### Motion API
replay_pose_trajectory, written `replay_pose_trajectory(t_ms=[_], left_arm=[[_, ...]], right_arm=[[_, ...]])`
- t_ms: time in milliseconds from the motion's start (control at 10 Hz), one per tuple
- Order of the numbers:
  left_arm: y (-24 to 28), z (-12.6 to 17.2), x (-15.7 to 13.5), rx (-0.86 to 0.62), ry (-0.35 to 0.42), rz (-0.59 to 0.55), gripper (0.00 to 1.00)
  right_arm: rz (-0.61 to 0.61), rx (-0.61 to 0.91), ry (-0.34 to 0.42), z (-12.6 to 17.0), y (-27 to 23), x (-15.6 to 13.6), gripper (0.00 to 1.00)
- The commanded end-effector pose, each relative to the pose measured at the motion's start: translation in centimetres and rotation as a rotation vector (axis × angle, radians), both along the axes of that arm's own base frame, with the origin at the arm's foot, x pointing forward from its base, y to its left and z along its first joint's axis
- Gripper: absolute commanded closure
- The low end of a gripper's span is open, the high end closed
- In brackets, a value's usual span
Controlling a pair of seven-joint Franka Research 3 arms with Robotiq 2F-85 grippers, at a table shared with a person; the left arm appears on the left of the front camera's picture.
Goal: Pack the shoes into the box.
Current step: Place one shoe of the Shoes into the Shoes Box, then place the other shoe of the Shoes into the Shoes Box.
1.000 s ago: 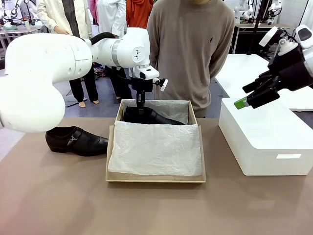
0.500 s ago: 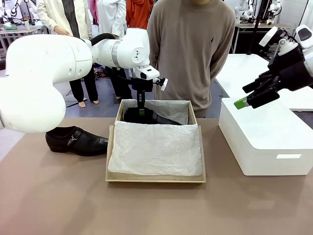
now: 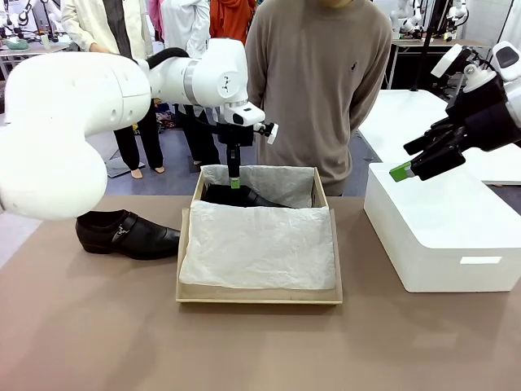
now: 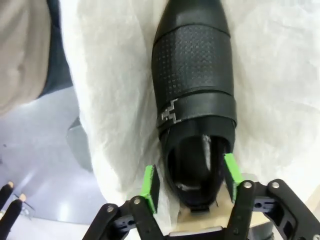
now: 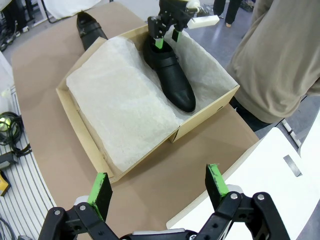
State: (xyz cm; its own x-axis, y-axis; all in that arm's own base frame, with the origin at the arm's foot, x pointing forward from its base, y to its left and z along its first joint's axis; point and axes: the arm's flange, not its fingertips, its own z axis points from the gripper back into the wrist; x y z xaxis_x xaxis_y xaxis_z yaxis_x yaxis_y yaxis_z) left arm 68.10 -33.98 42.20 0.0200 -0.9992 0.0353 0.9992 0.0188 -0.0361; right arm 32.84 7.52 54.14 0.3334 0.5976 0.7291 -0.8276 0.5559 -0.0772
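**Tabletop half packed: one shoe in, one out**

Brown table (image 3: pixel 98 326) carries the box (image 3: pixel 259 297) at the centre of the front view, its near half covered by loose tissue paper (image 3: pixel 259 248). One shoe (image 3: pixel 244 195) lies in the box's far half on the lining, toe toward the picture's right. The second shoe (image 3: pixel 126 232) sits on the bare table left of the box and close to its wall.

The left gripper (image 3: pixel 234 175) hangs upright over the boxed shoe's heel. In its wrist view the green pads (image 4: pixel 149 187) stand apart on either side of the heel opening, one with a clear gap to the leather, so nothing looks pinched. The right gripper (image 3: pixel 415 163) hovers spread wide and empty above the white block (image 3: pixel 440 236) at the right of the frame.

By my reading, the step in hand is setting down the first shoe. The next move calls for a straight lift out of the box, then a swing toward the left of the frame for the second shoe.

Room is tight at the far wall, where a person (image 3: pixel 317 81) stands just behind the box. The tissue's raised edge lies just in front of the fingers and could snag. Open table lies to the lower left of the front view.
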Motion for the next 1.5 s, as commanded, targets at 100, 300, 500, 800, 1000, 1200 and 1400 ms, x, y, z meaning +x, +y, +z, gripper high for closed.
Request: replay_pose_trajectory(t_ms=[100,300,500,800,1000,1200,1400], left_arm=[[1.0,3.7,-0.1,0.008,0.028,0.043,0.00],[2.8,4.0,0.9,0.002,0.133,0.061,0.00],[1.4,3.6,-0.6,0.011,0.015,0.027,0.00],[1.4,3.6,-0.6,0.011,0.015,0.027,0.00],[1.4,3.6,-0.6,0.011,0.015,0.027,0.00],[1.4,3.6,-0.6,0.011,0.015,0.027,0.00],[1.2,3.5,-0.6,0.003,0.022,0.025,0.00]], right_arm=[[0.007,0.013,-0.001,0.0,0.0,0.1,0.00],[0.007,0.013,-0.001,0.0,0.0,0.1,0.00],[0.007,0.013,-0.001,0.0,0.0,0.1,0.00],[0.007,0.013,-0.001,0.0,0.0,0.1,0.00],[0.007,0.013,-0.001,0.0,0.0,0.1,0.00],[0.007,0.013,-0.001,0.0,0.0,0.1,0.00],[0.007,0.013,-0.001,0.0,0.0,0.1,0.00]])
